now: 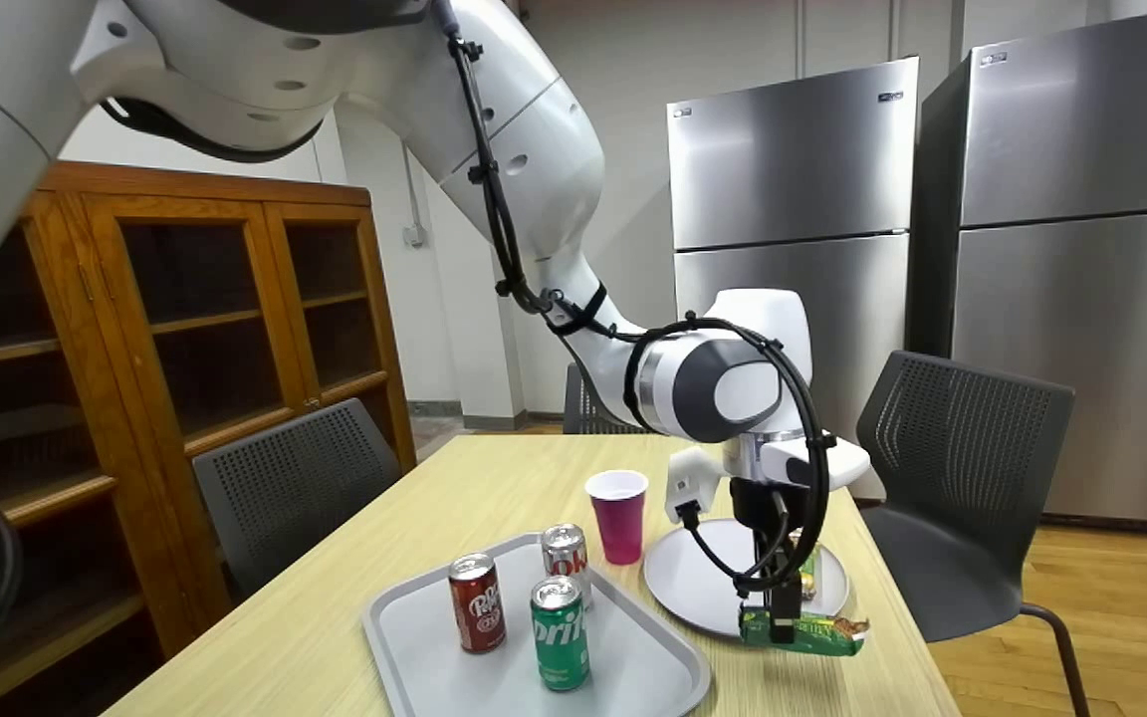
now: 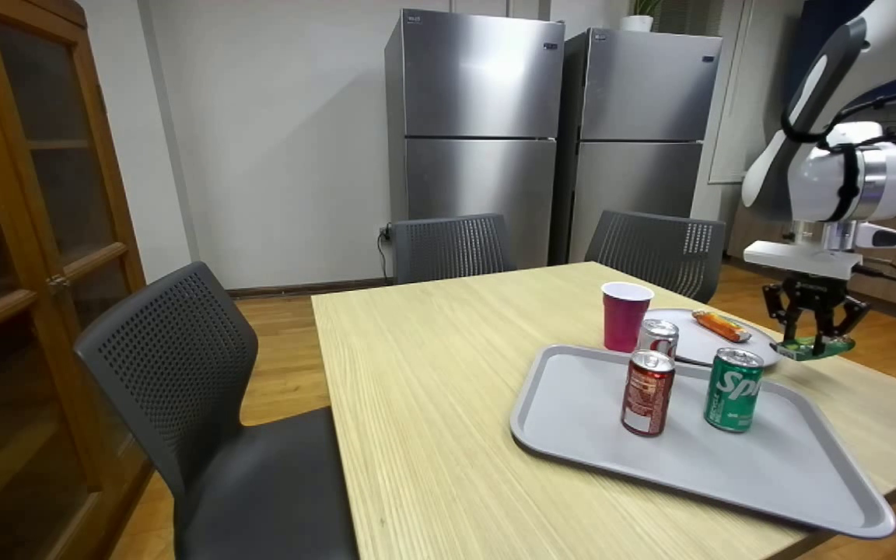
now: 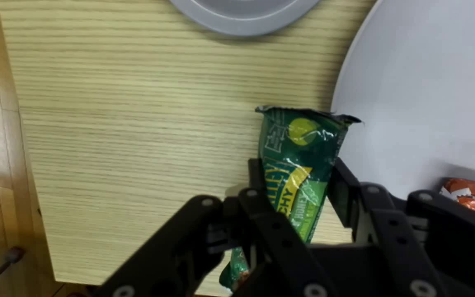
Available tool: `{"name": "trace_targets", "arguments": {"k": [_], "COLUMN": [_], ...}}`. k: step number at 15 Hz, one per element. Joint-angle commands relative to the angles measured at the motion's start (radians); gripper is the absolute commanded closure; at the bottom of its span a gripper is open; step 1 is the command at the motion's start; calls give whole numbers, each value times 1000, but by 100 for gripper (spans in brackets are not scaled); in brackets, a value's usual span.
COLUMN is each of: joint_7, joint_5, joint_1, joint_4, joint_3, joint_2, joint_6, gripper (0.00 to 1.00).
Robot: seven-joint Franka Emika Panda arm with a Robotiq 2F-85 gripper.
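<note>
Jaws of my gripper (image 3: 298,167) are clamped on a green granola bar (image 3: 295,181) lettered "…LLEY", "…CHY" and "HONEY", above the table (image 3: 138,144). On my wrist feed, the plate (image 3: 419,78) is at two o'clock, the tray (image 3: 245,24) at twelve.
</note>
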Motion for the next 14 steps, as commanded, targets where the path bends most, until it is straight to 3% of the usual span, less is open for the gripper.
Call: {"name": "trace_targets", "arguments": {"k": [1,14], "joint_7": [-27,-10], "joint_5": [-3,-2], "joint_1": [-8,0], "joint_4": [-55,-76], "joint_3": [5,-5], "joint_2": [-31,21], "joint_6": [45,88], "gripper": [84,84]}}
